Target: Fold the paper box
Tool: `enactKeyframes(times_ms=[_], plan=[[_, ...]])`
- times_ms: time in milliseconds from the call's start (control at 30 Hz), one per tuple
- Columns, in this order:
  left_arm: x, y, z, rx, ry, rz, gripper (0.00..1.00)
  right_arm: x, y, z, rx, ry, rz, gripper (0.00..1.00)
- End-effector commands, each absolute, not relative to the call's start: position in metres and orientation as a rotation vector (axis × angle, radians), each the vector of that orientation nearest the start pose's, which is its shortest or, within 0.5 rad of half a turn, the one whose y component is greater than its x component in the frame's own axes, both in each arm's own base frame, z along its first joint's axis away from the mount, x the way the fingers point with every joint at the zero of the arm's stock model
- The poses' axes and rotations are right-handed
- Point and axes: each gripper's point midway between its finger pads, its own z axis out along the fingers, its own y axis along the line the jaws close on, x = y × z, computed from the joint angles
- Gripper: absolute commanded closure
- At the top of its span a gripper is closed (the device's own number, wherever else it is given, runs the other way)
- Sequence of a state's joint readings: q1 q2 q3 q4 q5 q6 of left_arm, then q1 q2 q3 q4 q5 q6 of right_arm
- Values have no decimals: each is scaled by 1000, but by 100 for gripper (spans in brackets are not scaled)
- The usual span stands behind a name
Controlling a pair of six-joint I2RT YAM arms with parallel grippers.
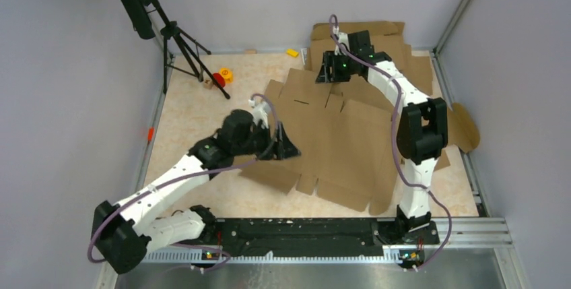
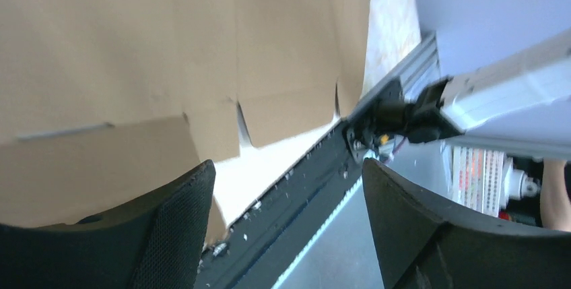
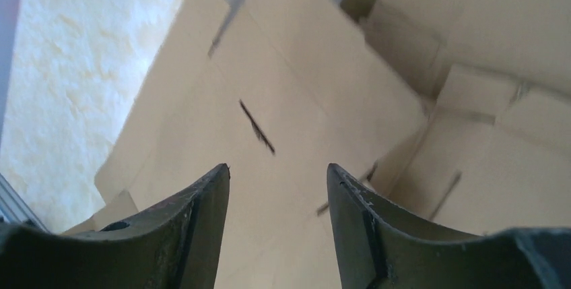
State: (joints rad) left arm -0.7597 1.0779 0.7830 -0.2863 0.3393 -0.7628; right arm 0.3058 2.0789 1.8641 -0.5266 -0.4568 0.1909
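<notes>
1. Broadly, the pale marbled table [image 1: 202,93] fills the view from above, walled in by grey panels, with a black rail [image 1: 296,228] along its near edge where both arms are bolted.
2. The paper box [image 1: 337,141] lies flat and unfolded at the middle of the table, a wide brown corrugated sheet with notched flaps reaching toward the rail. Its far edge overlaps a pile of similar cardboard blanks [image 1: 397,40] in the far right corner.
3. A rounded cardboard piece [image 1: 464,127] sits at the right edge of the table, partly hidden behind the right arm.
4. A black tripod [image 1: 176,40] stands at the far left corner.
5. The left gripper [image 1: 283,142] sits at the sheet's left edge. In its wrist view the fingers [image 2: 175,221] are spread wide with nothing between them, the left one over a flap and the rail showing through the gap.
6. The right gripper [image 1: 333,70] hangs over the sheet's far edge. Its jaws are parted and hold nothing, and a short dark slit [image 3: 257,127] in the cardboard shows just beyond the tips.
7. A yellow and red toy [image 1: 222,75] and a small yellow block [image 1: 292,52] lie near the back of the table.
</notes>
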Motion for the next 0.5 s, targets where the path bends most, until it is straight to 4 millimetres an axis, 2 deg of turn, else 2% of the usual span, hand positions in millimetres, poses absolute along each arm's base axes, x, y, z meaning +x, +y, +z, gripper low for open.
enactKeyframes(times_ms=[0,33,133,167,200,233,367,467], plan=[[208,-236,221,198,2257,-1112,18,462,235,223,-352,2175,730,45],[217,-225,224,172,2250,-1071,16,450,236,220,-345,2180,739,45],[251,-198,221,77,2249,-950,14,408,249,193,-360,2221,763,46],[265,-190,214,32,2258,-898,14,392,260,187,-383,2221,785,46],[297,-174,193,-67,2279,-787,14,363,275,171,-382,2233,845,46],[310,-168,183,-100,2284,-754,14,351,279,163,-377,2243,866,47],[348,-145,153,-201,2280,-589,14,322,280,136,-278,2259,943,53],[370,-138,131,-229,2289,-527,13,311,279,114,-243,2286,980,57]])
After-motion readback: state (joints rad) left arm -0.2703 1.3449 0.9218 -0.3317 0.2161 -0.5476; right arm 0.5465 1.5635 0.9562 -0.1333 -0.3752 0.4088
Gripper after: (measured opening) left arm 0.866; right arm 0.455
